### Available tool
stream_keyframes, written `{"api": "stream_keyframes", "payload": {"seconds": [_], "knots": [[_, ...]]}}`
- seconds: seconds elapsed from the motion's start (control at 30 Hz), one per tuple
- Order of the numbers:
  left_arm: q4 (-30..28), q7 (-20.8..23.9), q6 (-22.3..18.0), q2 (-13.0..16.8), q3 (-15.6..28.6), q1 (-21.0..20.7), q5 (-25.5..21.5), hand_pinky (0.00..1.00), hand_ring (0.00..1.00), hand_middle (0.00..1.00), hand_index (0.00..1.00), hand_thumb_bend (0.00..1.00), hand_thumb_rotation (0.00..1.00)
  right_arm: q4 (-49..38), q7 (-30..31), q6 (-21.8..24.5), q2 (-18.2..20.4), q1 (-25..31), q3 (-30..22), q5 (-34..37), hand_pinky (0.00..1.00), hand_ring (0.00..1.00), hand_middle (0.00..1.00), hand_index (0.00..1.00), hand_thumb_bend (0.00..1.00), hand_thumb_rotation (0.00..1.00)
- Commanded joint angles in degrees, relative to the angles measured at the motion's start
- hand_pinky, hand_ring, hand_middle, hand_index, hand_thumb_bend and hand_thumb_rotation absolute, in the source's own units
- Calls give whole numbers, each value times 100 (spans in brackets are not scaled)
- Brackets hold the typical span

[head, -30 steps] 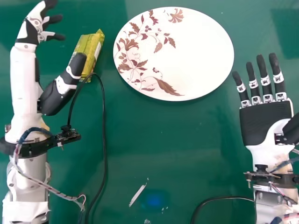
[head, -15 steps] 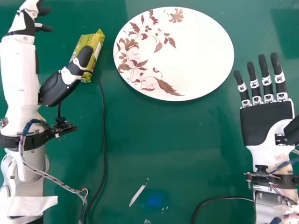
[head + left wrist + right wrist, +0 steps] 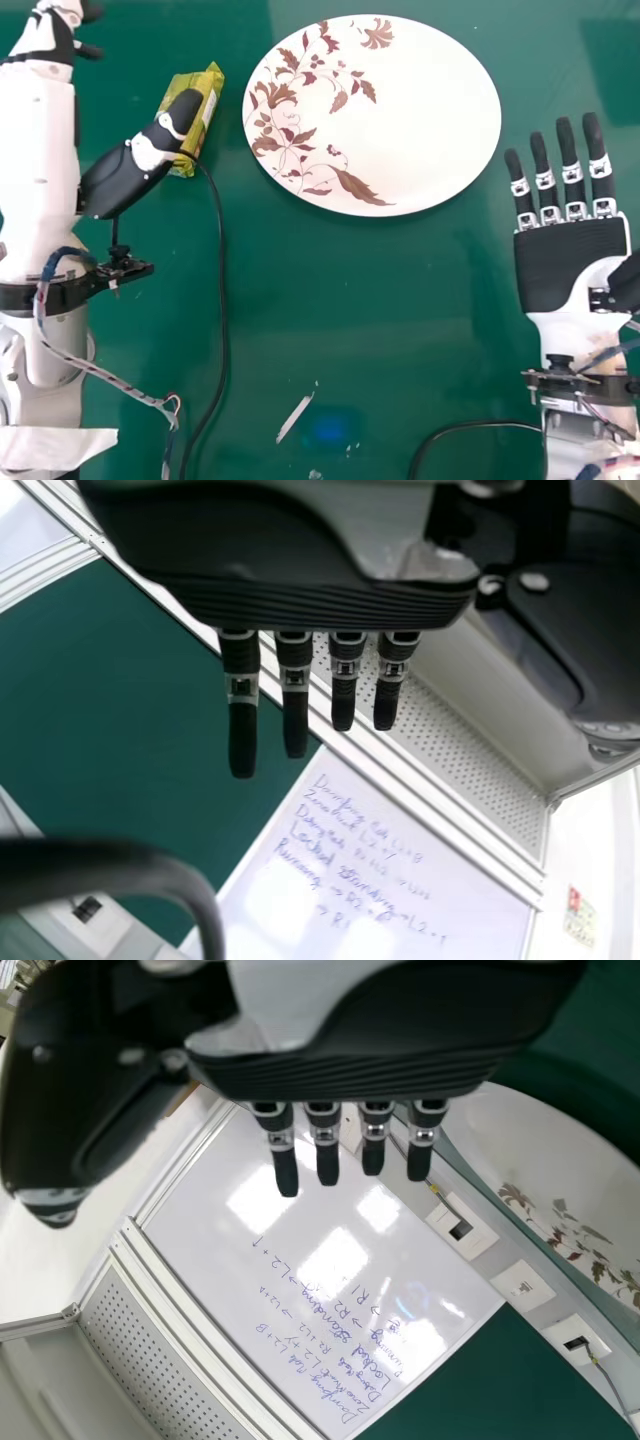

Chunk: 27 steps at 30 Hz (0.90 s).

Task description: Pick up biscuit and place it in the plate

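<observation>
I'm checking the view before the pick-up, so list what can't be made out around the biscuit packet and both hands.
- Contents of the packet, head view: hidden by its wrapper.
- Packet's covered part, and whether the left hand's thumb touches it, head view: the thumb blocks it.
- Left fingers, head view: cut by top edge.
- Right hand's thumb, head view: cut by right edge.

one biscuit packet (image 3: pixel 208 88), one plate (image 3: pixel 420 120), one white sliver (image 3: pixel 294 419), one left hand (image 3: pixel 126 180), one right hand (image 3: pixel 570 262)
</observation>
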Motion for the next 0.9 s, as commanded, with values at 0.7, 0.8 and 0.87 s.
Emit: {"api": "stream_keyframes", "payload": {"seconds": [0.7, 0.8, 0.87], "knots": [[-574, -1818, 1861, 779, -227, -447, 490, 59, 82, 95, 93, 99, 85, 56, -20, -185, 91, 27, 111, -170, 96, 100, 100, 94, 100, 61], [-524, -1939, 1985, 864, -279, -517, 510, 60, 82, 95, 93, 99, 85, 62, -20, -175, 87, 20, 113, -163, 96, 100, 100, 94, 100, 60], [-476, -1960, 2036, 900, -308, -546, 483, 60, 82, 95, 94, 99, 85, 76, -11, -192, 87, 12, 112, -179, 96, 100, 100, 94, 100, 59]]}}
